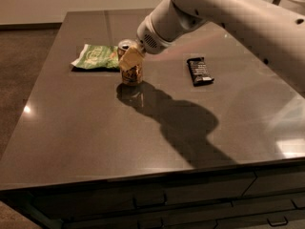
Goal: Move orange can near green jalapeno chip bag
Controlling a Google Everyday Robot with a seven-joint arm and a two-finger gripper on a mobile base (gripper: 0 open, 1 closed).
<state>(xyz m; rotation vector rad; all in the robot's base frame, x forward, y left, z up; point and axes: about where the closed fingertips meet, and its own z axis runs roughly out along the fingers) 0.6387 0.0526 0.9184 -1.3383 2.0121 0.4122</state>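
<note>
Jaws: the gripper (130, 62) hung over the far-left part of the surface (95, 142), jaws clamped on the orange can (132, 75).
Can: upright between the jaws, long axis vertical, silver top showing just behind them; I could not tell whether its base rested on the surface or sat just off it.
Chip bag: the green jalapeno chip bag (94, 57) lay flat just to the view's left of the jaws, its nearest edge close beside the can, possibly touching.
Coming move: in my judgement, little more than setting down and letting go, or a slight shift left.
Candy bar (199, 71): well to the jaws' right, apart.
</note>
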